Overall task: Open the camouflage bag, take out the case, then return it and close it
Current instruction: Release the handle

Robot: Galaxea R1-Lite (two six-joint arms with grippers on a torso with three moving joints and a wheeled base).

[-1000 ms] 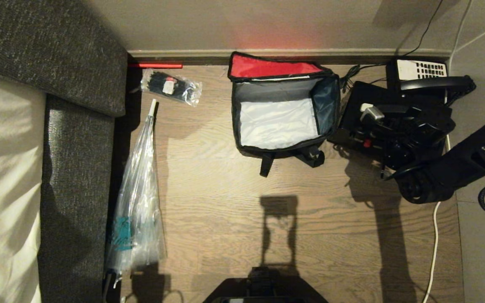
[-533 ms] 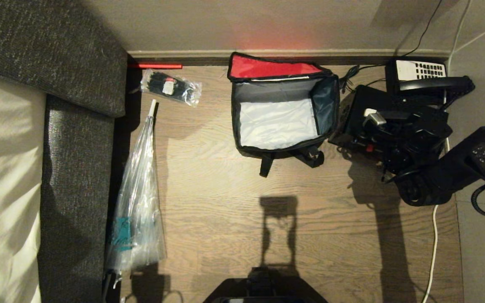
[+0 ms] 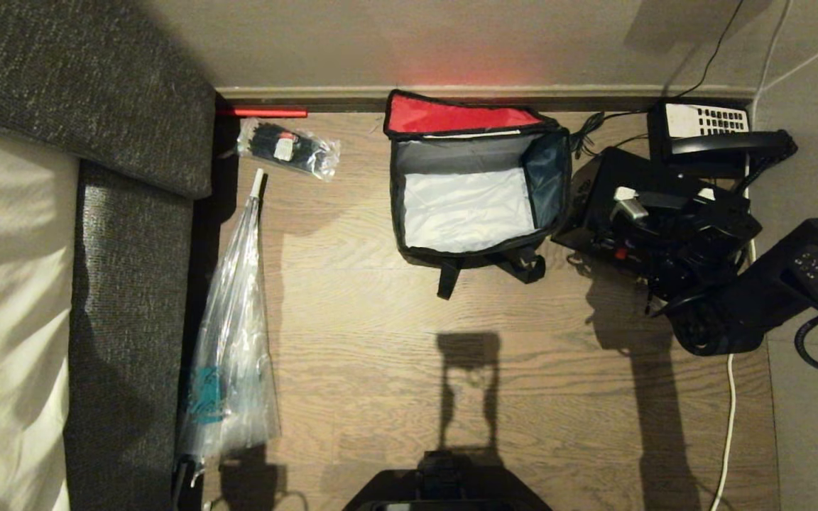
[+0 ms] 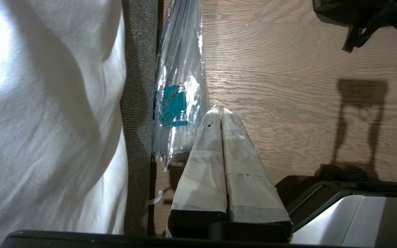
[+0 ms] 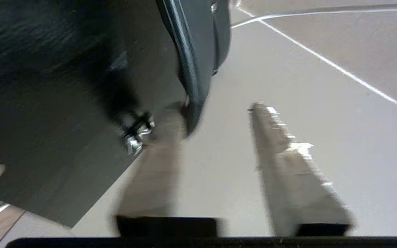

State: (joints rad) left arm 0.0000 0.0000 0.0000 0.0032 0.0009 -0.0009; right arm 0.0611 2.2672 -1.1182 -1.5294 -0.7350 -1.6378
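Right pincer (image 5: 215, 113) with fingers apart beside the case (image 3: 597, 191), right of the camouflage bag (image 3: 476, 188).

Right arm (image 3: 728, 312) black, bulky, rounded joint housing at the elbow; flat panel further up with a cluster of small pale dots (image 3: 810, 261). Wrist section crowded with black parts, one silvery-white block (image 3: 628, 207) and a small red spot (image 3: 620, 250). Right claw (image 5: 219, 113) has two long pale, tape-wrapped fingers (image 5: 288, 165) on black mounts. Left claw (image 4: 222, 113) the same: grey-white wrapped fingers (image 4: 205, 165), a small dark fleck near one tip, black bases. Base (image 3: 444, 490) black, with a silver-grey panel (image 4: 350, 220).
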